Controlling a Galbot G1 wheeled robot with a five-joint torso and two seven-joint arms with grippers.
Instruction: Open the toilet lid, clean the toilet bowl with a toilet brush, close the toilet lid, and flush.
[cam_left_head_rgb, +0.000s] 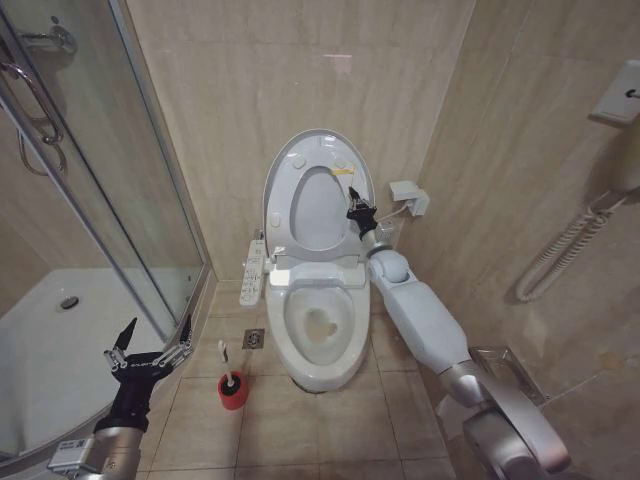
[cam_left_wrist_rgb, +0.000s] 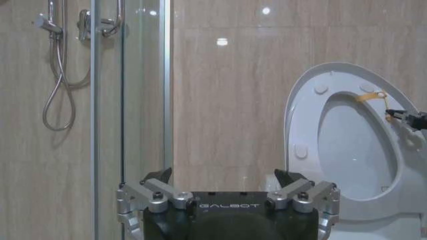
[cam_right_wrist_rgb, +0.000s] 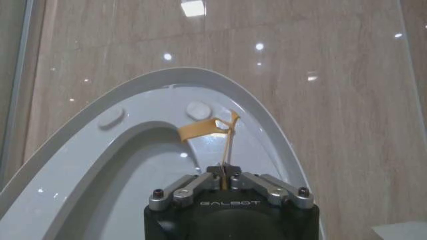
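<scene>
While your right end effector pinches the yellow tag on the raised seat ring, the toilet lid stands upright behind it. Your left end effector hangs wide open, empty, beside the toilet brush in its red holder.

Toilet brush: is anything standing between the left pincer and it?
Nothing visible. In the head view the left pincer hangs open beside the shower glass, and the toilet brush stands in its red holder on bare floor tiles just beyond it.

Right gripper pinching yellow tag
</scene>
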